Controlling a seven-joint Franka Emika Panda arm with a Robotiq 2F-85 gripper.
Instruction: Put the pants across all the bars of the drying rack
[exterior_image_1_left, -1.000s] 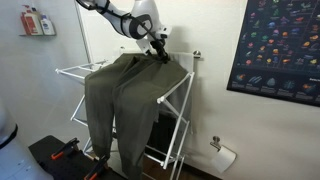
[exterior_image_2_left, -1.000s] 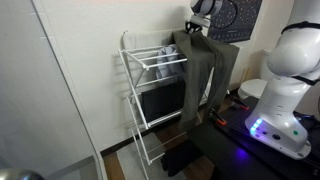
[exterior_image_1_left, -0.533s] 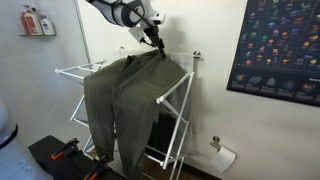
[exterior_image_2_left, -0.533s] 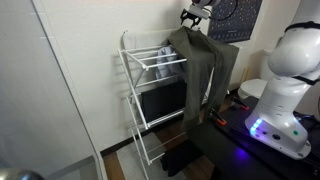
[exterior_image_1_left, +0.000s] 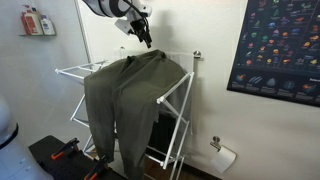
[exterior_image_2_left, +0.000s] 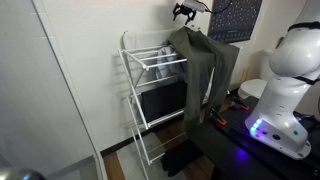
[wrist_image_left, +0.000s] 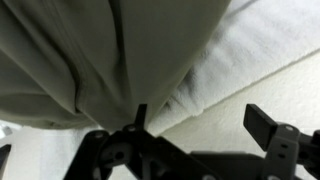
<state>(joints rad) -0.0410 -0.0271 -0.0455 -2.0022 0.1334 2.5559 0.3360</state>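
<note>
Olive-grey pants draped over drying rack; arm angled down above (clear of cloth), pincer spread.

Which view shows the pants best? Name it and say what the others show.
Best in an exterior view: the pants show whole, both legs hanging down the drying rack. In an exterior view from the rack's end, the pants look narrower, legs indistinct. The wrist view shows close-up fabric folds.

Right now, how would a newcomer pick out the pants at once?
Find the tall white rack against the wall. The pants drape over its top and hang far down. They are long, olive-grey and two-legged, unlike the dark item lower down.
</note>
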